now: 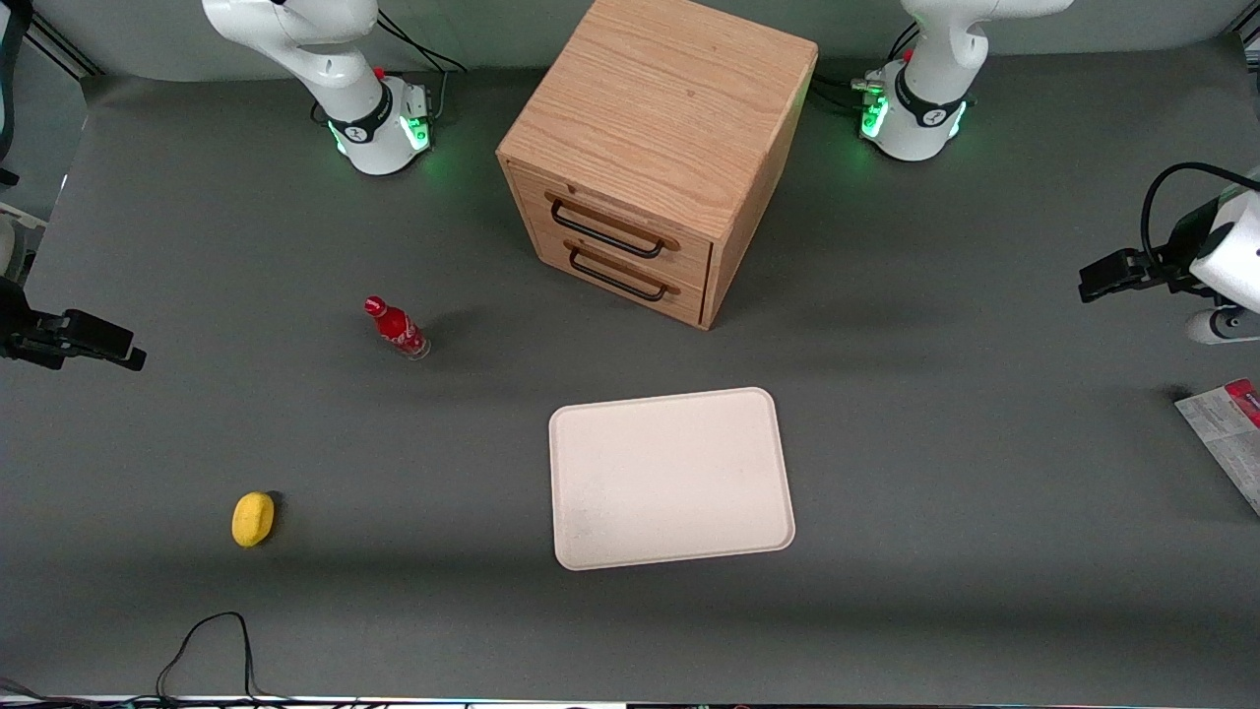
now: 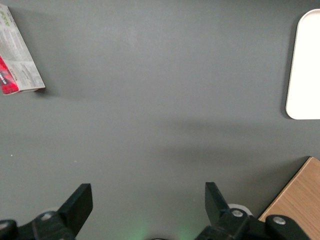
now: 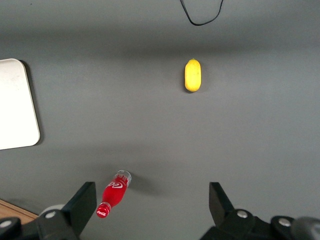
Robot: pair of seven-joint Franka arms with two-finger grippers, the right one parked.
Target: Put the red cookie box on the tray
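A wooden drawer cabinet [image 1: 658, 148] with two dark-handled drawers stands on the grey tabletop [image 1: 935, 551]. A small red bottle [image 1: 397, 329] stands upright toward the parked arm's end, nearer the front camera than the cabinet. A yellow lemon-like object [image 1: 253, 518] lies nearer still, well apart from the bottle. A black cable [image 1: 212, 645] loops at the tabletop's near edge.

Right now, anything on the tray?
Nothing: the tray shows a bare cream surface. The red cookie box lies on the table toward the working arm's end, apart from it. The left gripper hangs open above bare mat. What lies under the tray is hidden.
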